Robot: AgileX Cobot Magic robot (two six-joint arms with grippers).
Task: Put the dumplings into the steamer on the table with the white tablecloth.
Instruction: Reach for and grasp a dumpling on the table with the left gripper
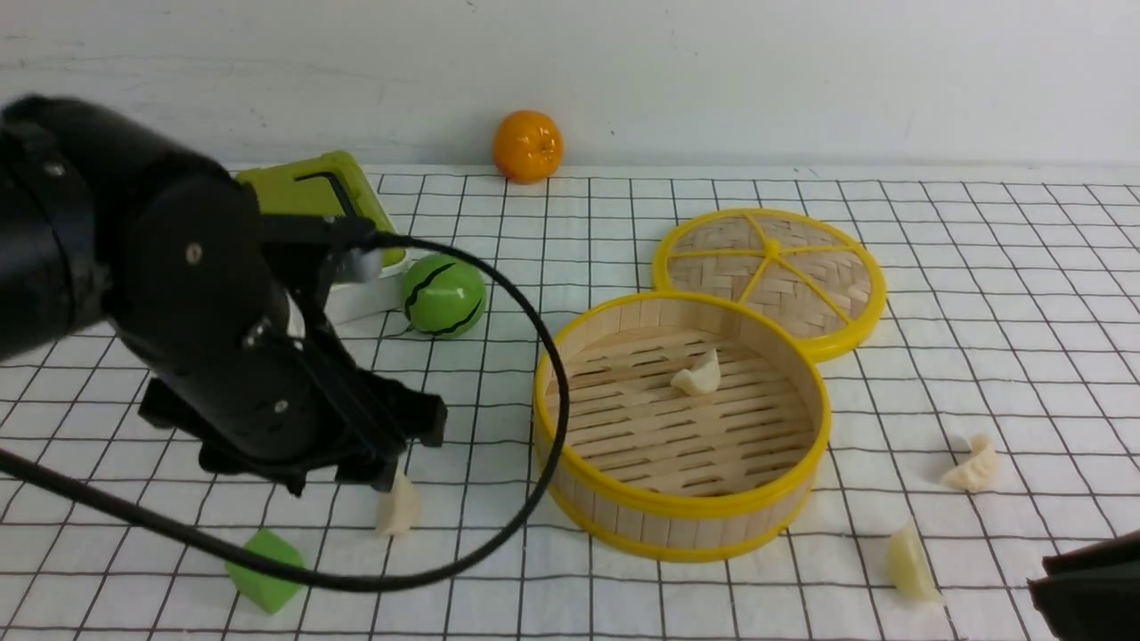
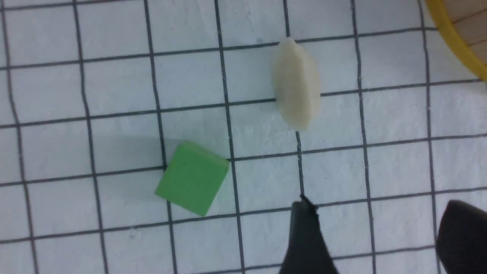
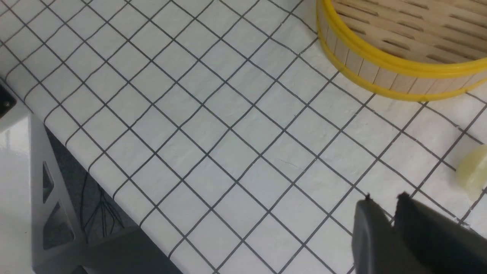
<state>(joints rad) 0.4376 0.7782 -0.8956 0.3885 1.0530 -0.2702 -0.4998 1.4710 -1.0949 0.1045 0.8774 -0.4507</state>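
The steamer stands mid-table on the white grid tablecloth, with one dumpling lying on its slatted floor. A second dumpling lies on the cloth to the steamer's left, just under my left gripper. In the left wrist view that gripper is open and empty, and the dumpling lies ahead of its fingertips, clear of them. Two more dumplings lie to the steamer's right. My right gripper is slightly open and empty, low at the front right, with a dumpling beside it.
The flat woven lid lies on the table at the steamer's far side. A green cube lies near the left dumpling. A green striped ball, a green-and-white box and an orange sit at the back. My left arm's black cable loops over the steamer's left rim. The table's front edge is close.
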